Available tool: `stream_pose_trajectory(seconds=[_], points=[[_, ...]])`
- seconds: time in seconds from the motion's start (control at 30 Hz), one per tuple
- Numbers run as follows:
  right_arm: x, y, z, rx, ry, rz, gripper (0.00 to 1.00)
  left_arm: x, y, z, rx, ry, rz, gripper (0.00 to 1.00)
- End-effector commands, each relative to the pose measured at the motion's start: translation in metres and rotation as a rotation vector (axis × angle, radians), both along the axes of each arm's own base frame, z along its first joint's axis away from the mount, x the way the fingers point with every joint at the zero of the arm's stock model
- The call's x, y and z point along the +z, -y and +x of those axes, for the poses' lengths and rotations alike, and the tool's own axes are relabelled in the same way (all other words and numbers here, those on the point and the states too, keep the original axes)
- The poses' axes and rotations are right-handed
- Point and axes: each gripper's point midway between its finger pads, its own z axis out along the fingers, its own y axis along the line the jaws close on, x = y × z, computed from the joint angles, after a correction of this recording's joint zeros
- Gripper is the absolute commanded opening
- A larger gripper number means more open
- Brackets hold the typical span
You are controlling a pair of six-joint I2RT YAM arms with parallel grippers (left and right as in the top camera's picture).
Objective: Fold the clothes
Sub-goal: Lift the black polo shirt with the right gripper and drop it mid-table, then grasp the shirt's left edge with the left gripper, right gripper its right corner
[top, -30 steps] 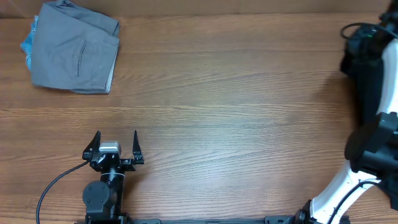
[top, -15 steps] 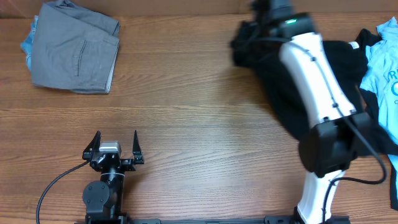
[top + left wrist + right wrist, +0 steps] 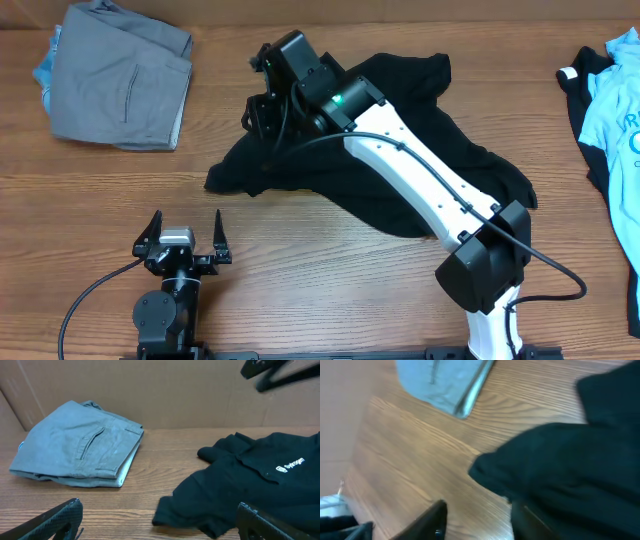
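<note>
Black fabric covers the middle of the wooden counter (image 3: 330,290): the black T-shirt (image 3: 250,170) lies crumpled and spread loosely, unfolded, running from the centre out to the right under the right arm. The left wrist view shows small white lettering (image 3: 290,466) on it near the collar. The right pincer (image 3: 262,118) hangs over the shirt's upper left edge. Its wrist view is blurred, but the jaws stand partly apart with bare wood between them and no cloth gripped. The left pincer (image 3: 187,228) sits near the front edge, jaws wide apart and empty, well apart from the shirt. Folded grey trousers (image 3: 120,85) rest at the far left corner, and a light blue garment (image 3: 620,110) lies at the right edge.
</note>
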Motion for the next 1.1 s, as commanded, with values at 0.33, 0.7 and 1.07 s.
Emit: stream_pose_trajectory(seconds=[0.33,0.7,1.07], points=[[0.084,0.222,0.002,-0.401,-0.128,-0.027,1.0,-0.001,-0.002,0.0,0.01,-0.002,0.02,1.0],[0.085,0.318,-0.055,-0.728,-0.324,-0.155,0.95,-0.001,-0.002,0.0,0.01,-0.002,0.019,1.0],[0.101,0.377,-0.148,-1.064,-0.195,-0.262,1.0,-0.001,-0.002,0.0,0.01,-0.002,0.02,1.0]])
